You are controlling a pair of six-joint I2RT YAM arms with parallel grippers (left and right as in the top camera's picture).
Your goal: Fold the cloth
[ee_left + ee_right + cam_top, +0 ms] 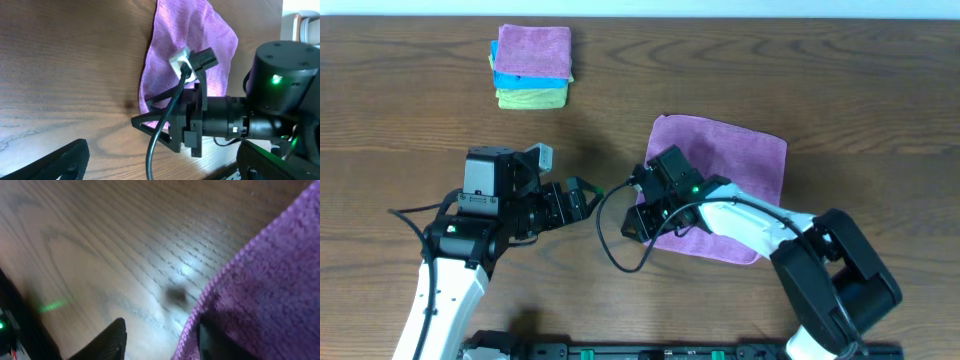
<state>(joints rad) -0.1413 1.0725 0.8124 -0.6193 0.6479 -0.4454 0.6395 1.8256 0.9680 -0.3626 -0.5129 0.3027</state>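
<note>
A purple cloth (740,160) lies flat on the wooden table, right of centre. My right gripper (642,222) is at the cloth's lower left edge. In the right wrist view the gripper (162,342) is open. The cloth's edge (270,270) runs between its fingers, with one finger over the cloth and one over bare wood. My left gripper (582,198) is open and empty just left of the right gripper. In the left wrist view the gripper (160,165) points at the right arm and the cloth (200,30) beyond it.
A stack of folded cloths (532,67), purple on blue on yellow-green, sits at the back left. A black cable (605,235) loops from the right wrist over the table between the arms. A black rail runs along the table's front edge (650,350).
</note>
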